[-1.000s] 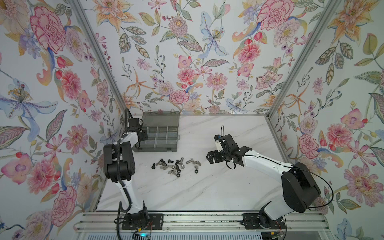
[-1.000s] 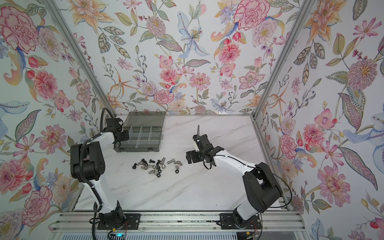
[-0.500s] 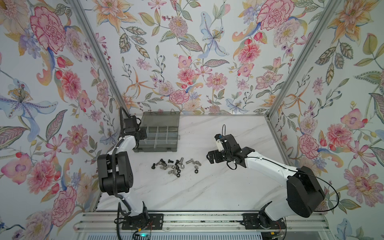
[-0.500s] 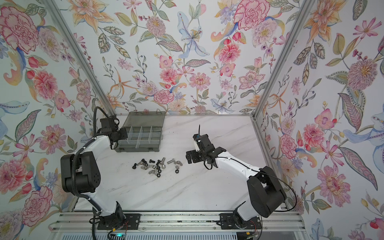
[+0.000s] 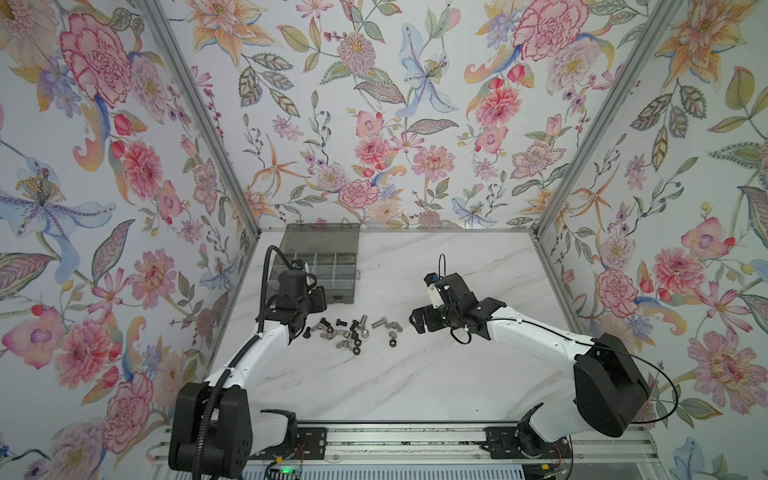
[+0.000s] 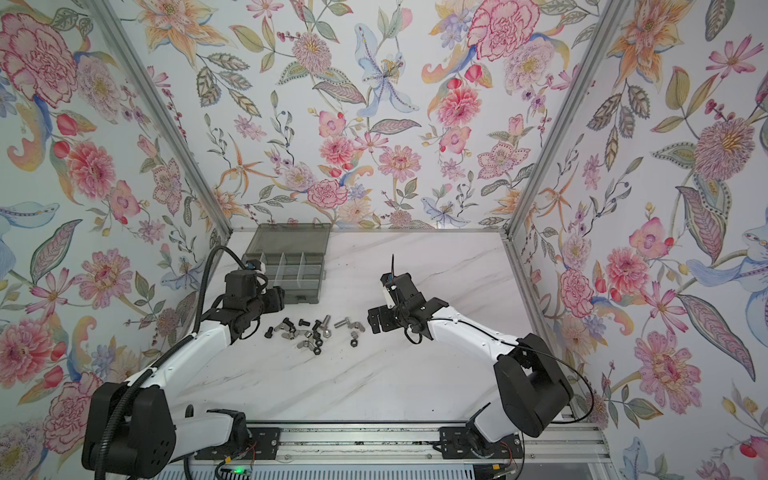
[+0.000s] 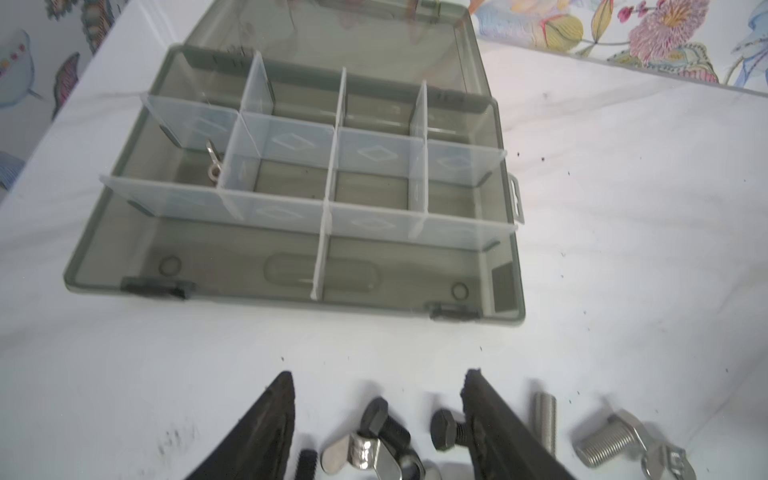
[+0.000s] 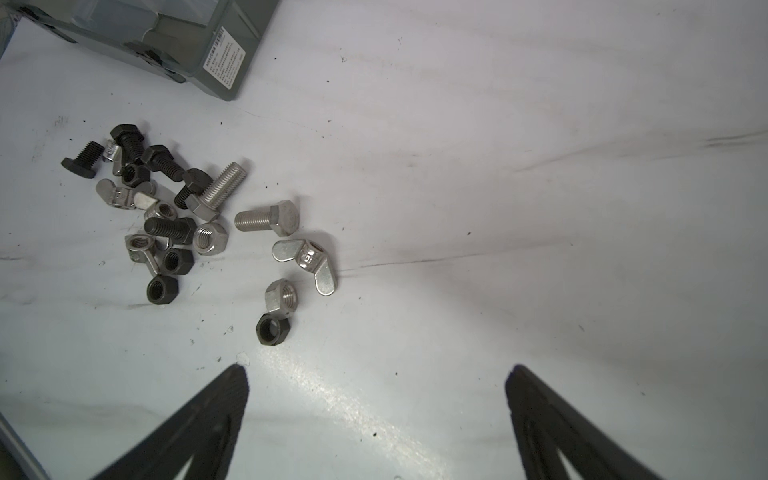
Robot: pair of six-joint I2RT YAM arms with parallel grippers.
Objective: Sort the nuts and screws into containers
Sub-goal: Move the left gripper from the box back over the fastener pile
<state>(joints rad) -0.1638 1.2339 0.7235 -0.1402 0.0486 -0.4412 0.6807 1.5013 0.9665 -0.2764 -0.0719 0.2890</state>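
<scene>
1. Tabletop [image 5: 415, 374]: white marble-look, walled on 3 sides.
2. L gripper [image 7: 378, 374]: over the left end of the loose pile, just in front of the box. Jaws parted, tips raised well above the surface, straddling 2 black screws, clamping nothing.
3. R gripper [image 8: 377, 368]: near tabletop centre, to the right of the pile, aimed at it. Jaws spread wide, empty, clear of all parts.
4. Organiser box [image 7: 208, 257]: smoky grey, translucent, at the back-left corner of the tabletop. Lid [image 7: 353, 45] open, laid flat toward the rear edge. Clear dividers split the base into 3 rows of cells [image 7: 291, 189].
5. Screws [image 8: 220, 187]: loose on the tabletop btwn box front and centre, left of mid. 2 silver hex-heads on the pile's right side, black ones clustered toward the left edge. Some overlap.
6. Nuts [image 8: 210, 237]: mixed in w/ same pile. Black hex, silver hex and silver wing types. 1 silver and 1 black hex touch at the pile's front-right fringe.
7. Wing nut [image 7: 214, 164], qty 1: inside the box, in the mid-row end cell nearest the tabletop's left edge, leaning on a divider.
</scene>
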